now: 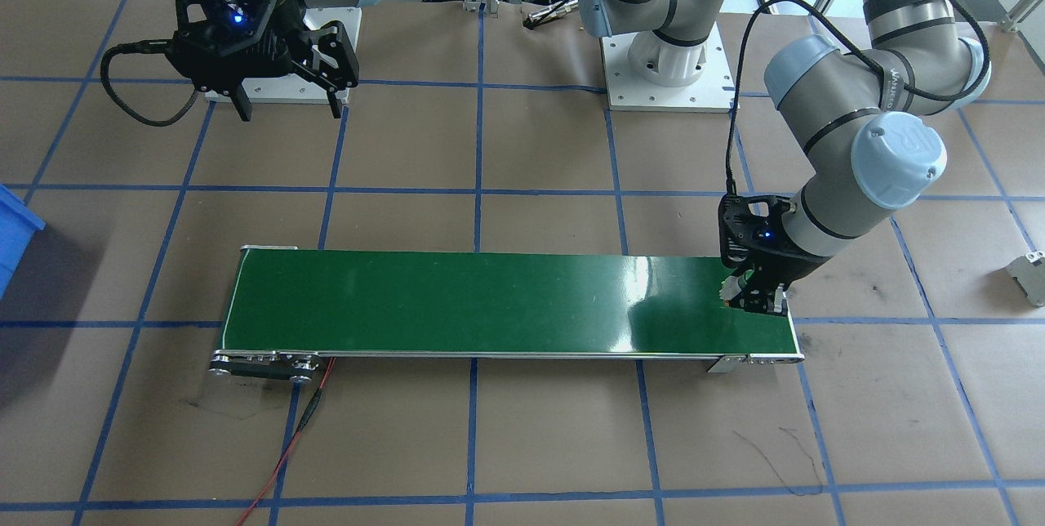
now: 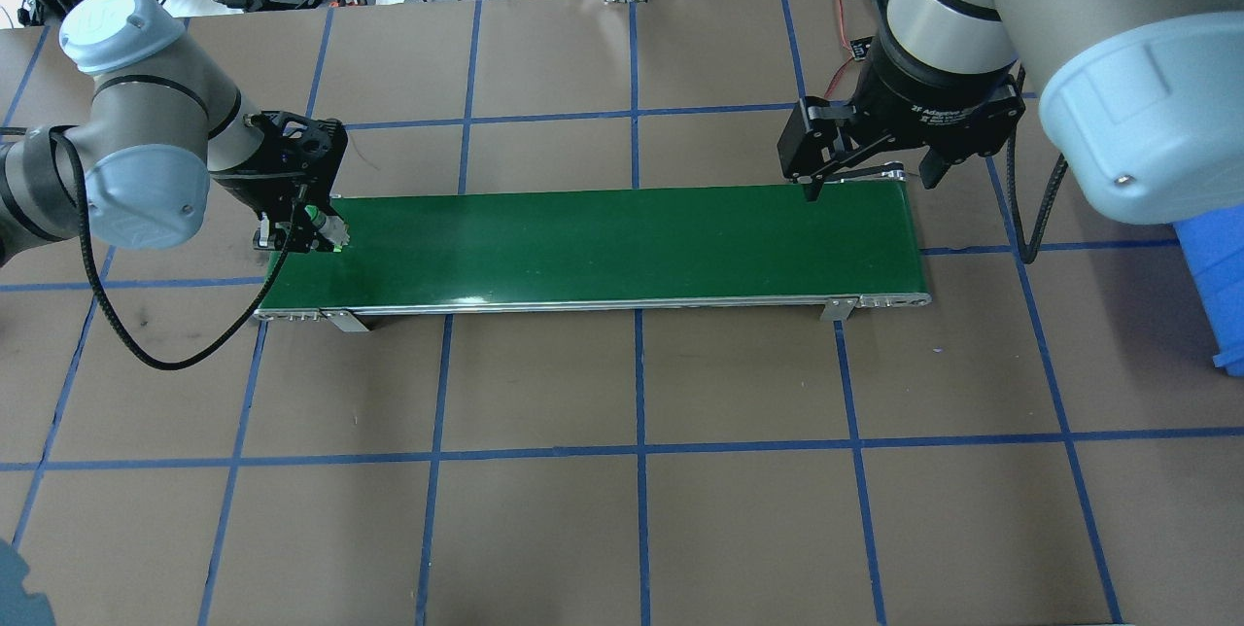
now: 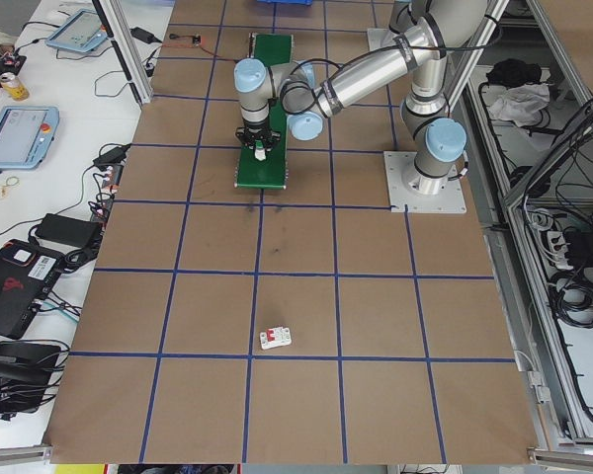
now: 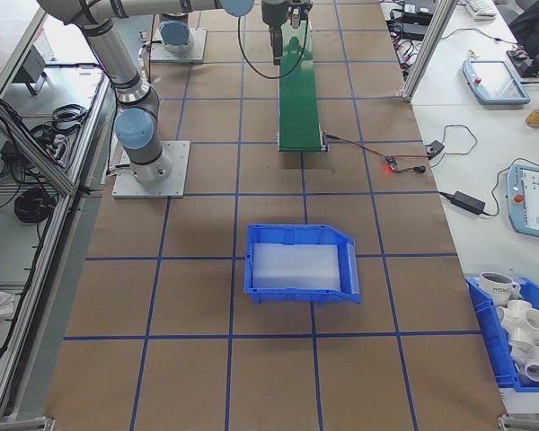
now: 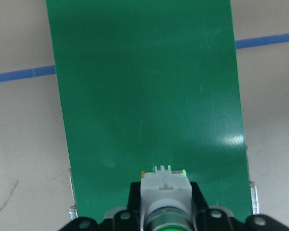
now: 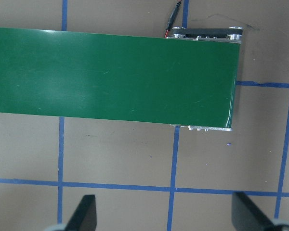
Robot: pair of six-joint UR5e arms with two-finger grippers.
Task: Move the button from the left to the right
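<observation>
Belt (image 2: 622, 242): its long axis runs from my left side to my right.
Right gripper (image 2: 868, 171): spread, empty, above the belt's far end.
Left gripper (image 2: 303, 235): pinching the button.
Button (image 5: 164, 190): over the belt's left end, pointing down at it.

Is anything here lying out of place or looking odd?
One thing: a small grey component lies alone on the brown table, far from the green belt. Otherwise tidy; the left claw holds the button at the belt's end.
</observation>
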